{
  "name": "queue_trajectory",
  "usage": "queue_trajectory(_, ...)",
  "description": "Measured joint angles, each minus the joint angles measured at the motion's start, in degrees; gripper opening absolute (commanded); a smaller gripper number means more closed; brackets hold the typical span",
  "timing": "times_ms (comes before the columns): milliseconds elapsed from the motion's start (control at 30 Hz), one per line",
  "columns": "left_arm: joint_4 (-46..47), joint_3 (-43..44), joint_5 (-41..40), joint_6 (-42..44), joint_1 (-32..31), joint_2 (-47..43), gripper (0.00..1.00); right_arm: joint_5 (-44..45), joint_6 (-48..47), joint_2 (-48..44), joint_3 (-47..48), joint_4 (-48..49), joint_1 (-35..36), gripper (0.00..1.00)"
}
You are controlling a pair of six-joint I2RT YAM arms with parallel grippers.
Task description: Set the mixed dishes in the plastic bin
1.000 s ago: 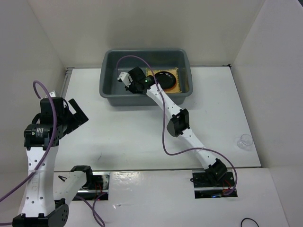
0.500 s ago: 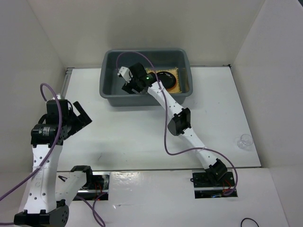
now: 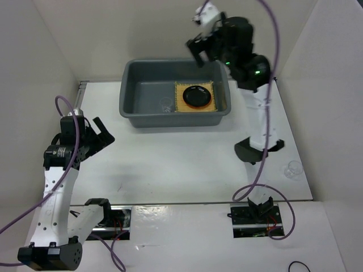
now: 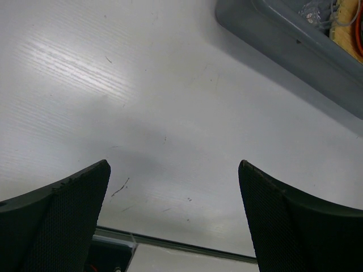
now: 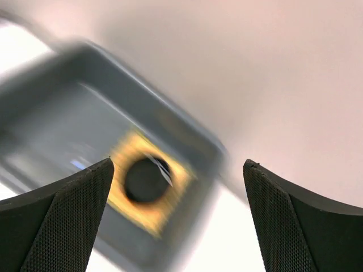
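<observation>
Since the earlier frame the right gripper [image 3: 199, 52] has been lifted clear of the plastic bin [image 3: 131, 107], jaws wide and empty; one clear cup [image 3: 165, 104] is left inside; the second cup [image 3: 294, 169], out on the table [image 3: 170, 164], is to be fetched next; the left gripper [image 3: 105, 135] is held open.

The plastic bin [image 3: 142, 96], upper middle of the top view, is smooth grey plastic with a dull sheen along its rolled rim. Inside it the mat [image 3: 180, 102] is tan, woven and matt, its weave rough. The black plate [image 3: 197, 95] lying on the mat is glossy and catches a pale highlight. The cup in the bin [image 3: 165, 105] and the cup on the table [image 3: 294, 168], at the right edge, are clear and shiny. The table [image 4: 170, 113] is white with fine ribbed lines, a soft glare and faint scuffs. The pads [image 4: 68, 221] of the left gripper [image 4: 173, 164] and of the right gripper [image 5: 177, 163] are black, matt and finely dimpled.
</observation>
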Motion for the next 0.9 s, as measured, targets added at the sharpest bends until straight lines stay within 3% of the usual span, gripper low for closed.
queue_trajectory(167, 3.2, -2.6, 2.7, 0.2, 0.4, 0.3, 1.0, 2.9, 2.3, -12.3, -20.5, -4.6, -19.2, 0.99)
queue_trajectory(267, 4.5, -3.4, 5.4, 0.4, 0.4, 2.6, 1.0, 4.9, 3.6, -17.5, -42.4, -4.9, -28.0, 0.99)
queue_trajectory(433, 5.9, -3.8, 7.9, 0.5, 1.2, 7.2, 1.0, 7.3, 4.0, -27.4, -81.7, -7.1, -36.2, 0.99)
queue_trajectory(533, 6.1, -3.8, 8.3, 1.4, 1.6, 7.2, 1.0, 10.1, 4.2, -36.7, -97.0, -6.0, -37.3, 0.99)
queue_trajectory(700, 6.1, -3.8, 8.8, 1.7, 1.6, 7.4, 1.0, 16.5, 4.1, -52.9, -111.4, 0.0, -39.7, 0.99)
queue_trajectory(900, 6.3, -3.8, 9.4, 1.7, 1.6, 7.8, 1.0, 21.3, 4.4, -53.1, -120.6, 6.7, -42.4, 0.99)
